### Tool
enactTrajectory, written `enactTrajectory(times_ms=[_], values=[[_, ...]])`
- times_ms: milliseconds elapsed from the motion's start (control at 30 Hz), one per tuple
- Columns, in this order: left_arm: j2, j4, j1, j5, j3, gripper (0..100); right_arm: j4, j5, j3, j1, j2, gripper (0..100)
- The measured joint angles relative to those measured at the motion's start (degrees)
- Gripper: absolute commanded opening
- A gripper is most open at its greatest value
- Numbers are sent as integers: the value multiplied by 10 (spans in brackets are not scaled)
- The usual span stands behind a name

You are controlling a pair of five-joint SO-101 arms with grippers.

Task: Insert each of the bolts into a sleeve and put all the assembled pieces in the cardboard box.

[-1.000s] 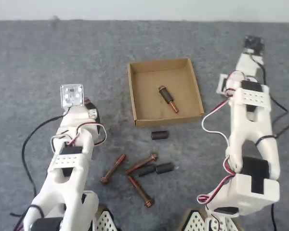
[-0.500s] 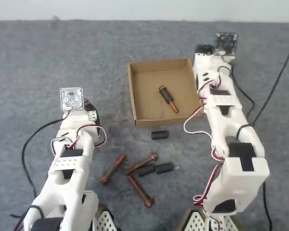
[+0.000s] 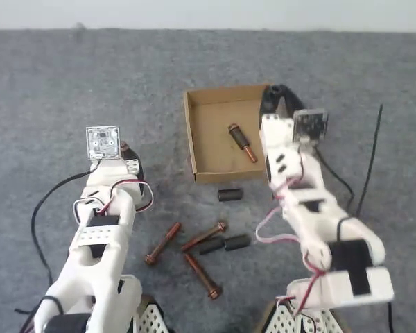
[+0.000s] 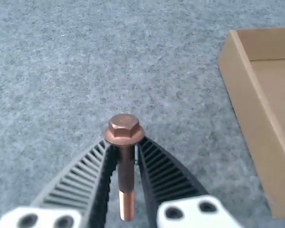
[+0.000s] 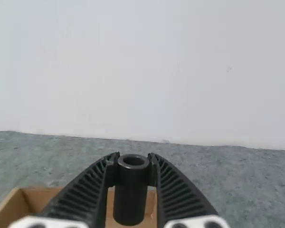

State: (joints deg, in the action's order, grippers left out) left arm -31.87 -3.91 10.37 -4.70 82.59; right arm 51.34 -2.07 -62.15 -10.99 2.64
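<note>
Left pincer is gripping a copper bolt by its shank, head outward, above the grey table beside the cardboard box; right pincer is clamping a black sleeve over the box's far corner; one assembled piece is lying inside; loose bolts and loose sleeves are lying on the table.

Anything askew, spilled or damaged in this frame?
Nothing stands out. The left gripper is shut on a copper hex bolt, the right gripper on a black cylindrical sleeve, and one assembled piece lies flat inside the intact brown cardboard box. The spare bolts and sleeves lie loose on the grey carpet.
</note>
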Motion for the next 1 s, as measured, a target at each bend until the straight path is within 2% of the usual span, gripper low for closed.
enactTrajectory(times_ms=[200,467,800,1000], values=[[0,0,0,0,0,13,76,0,-162,-39,94,6],[0,0,0,0,0,13,129,0,-317,-107,191,6],[0,0,0,0,0,13,127,-2,-321,-118,227,6],[0,0,0,0,0,13,126,-15,-321,-213,228,6]])
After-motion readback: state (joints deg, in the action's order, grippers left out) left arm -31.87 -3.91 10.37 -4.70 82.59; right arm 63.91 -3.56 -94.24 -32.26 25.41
